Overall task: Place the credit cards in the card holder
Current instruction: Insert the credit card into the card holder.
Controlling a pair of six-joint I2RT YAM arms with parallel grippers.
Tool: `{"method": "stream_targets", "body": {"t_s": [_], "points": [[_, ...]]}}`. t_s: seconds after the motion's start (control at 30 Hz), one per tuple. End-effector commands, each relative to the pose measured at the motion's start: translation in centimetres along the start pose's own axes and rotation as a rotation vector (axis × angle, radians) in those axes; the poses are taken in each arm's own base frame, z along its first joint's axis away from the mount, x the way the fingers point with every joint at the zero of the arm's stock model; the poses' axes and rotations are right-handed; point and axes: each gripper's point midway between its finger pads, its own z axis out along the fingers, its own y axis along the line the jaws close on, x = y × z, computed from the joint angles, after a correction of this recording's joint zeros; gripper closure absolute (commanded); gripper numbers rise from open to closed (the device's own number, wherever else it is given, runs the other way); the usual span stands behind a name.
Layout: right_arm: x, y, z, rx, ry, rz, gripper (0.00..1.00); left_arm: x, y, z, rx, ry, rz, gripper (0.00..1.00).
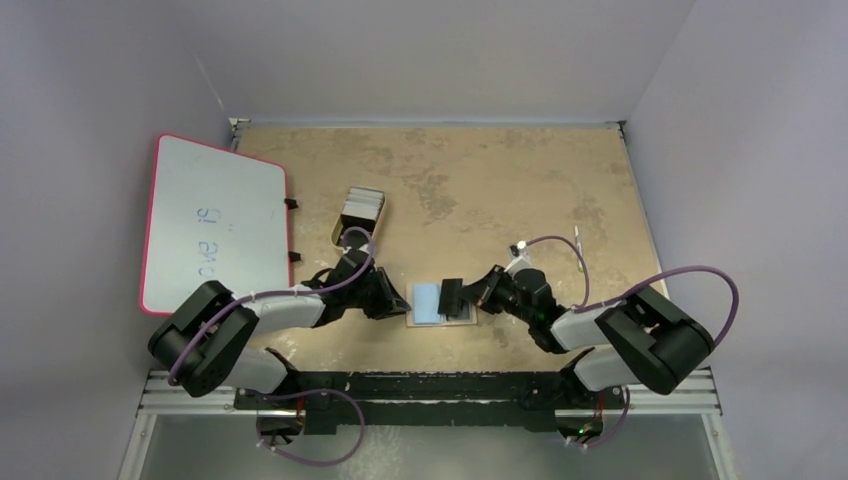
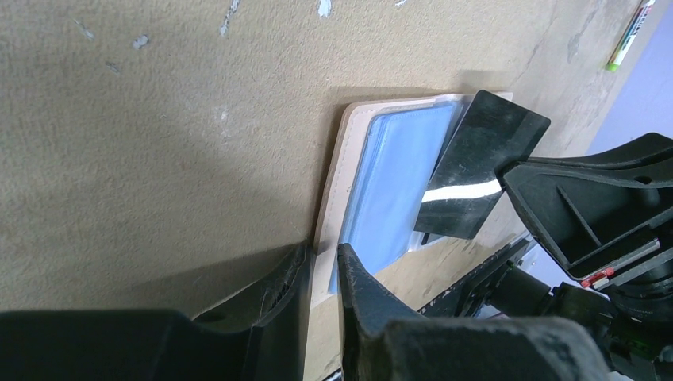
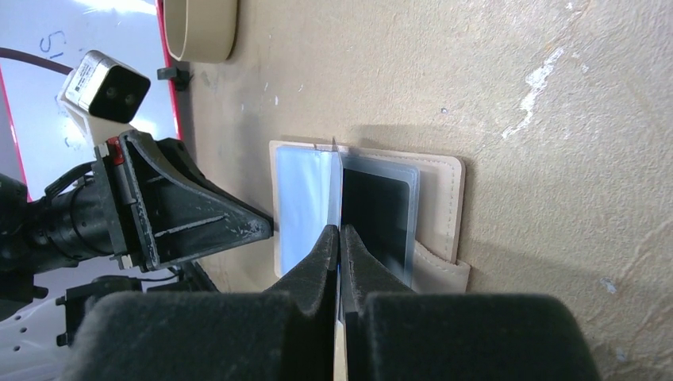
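The tan card holder (image 1: 440, 318) lies open at the table's middle, its blue-grey pockets facing up. My left gripper (image 1: 400, 300) is partly open at the holder's left edge (image 2: 337, 182), one finger on each side of the tan rim, close to the table. My right gripper (image 1: 482, 295) is shut on a black card (image 1: 454, 296) and holds it tilted over the holder's right half. The card shows glossy in the left wrist view (image 2: 476, 163) and edge-on in the right wrist view (image 3: 337, 190). The right pocket (image 3: 379, 210) looks dark. More cards (image 1: 364, 200) stand in the yellow tray.
The yellow tray (image 1: 345, 228) sits behind my left arm, also in the right wrist view (image 3: 198, 32). The pink-framed whiteboard (image 1: 215, 220) lies at the left. A pen (image 1: 578, 240) lies behind my right arm.
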Motion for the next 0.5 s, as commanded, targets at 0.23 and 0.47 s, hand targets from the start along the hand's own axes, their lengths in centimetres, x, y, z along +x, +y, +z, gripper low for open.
{"method": "stream_targets", "body": {"t_s": [0.23, 0.47], "points": [[-0.3, -0.6, 0.2, -0.006, -0.022, -0.08, 1.0, 0.4, 0.7, 0.5, -0.019, 0.006, -0.014, 0.83], [0.5, 0.1, 0.2, -0.046, 0.017, -0.052, 1.0, 0.4, 0.4, 0.6, -0.008, 0.004, -0.013, 0.84]]}}
